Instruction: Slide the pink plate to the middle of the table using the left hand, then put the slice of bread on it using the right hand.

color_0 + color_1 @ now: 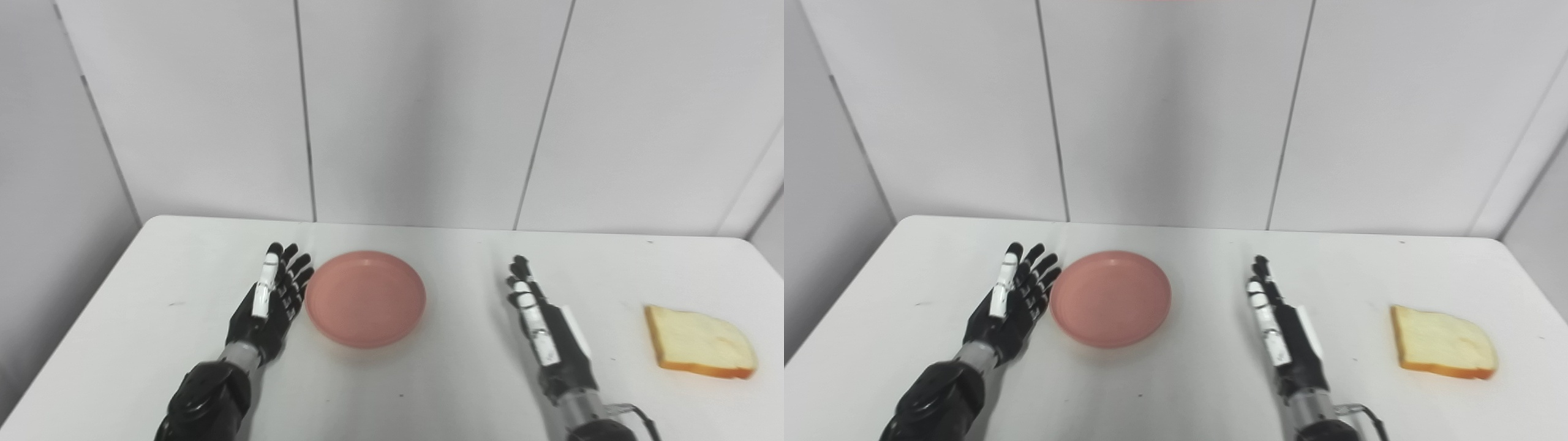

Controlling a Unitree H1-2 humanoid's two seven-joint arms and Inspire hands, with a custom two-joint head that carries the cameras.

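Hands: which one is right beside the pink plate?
The left hand: open, its fingers sit against the left rim of the pink plate. The right hand, also open, lies clear of the plate, between it and the bread slice.

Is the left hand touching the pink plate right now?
Cannot tell. In both eye views the left hand is held thumb side up with its fingers right against the pink plate rim's left edge; neither shows a clear gap or firm contact.

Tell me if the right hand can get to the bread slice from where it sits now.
Probably yes. The right hand is open, holding nothing, and only bare table lies between it and the bread slice off to its right. The pink plate sits on its other side, out of the way.
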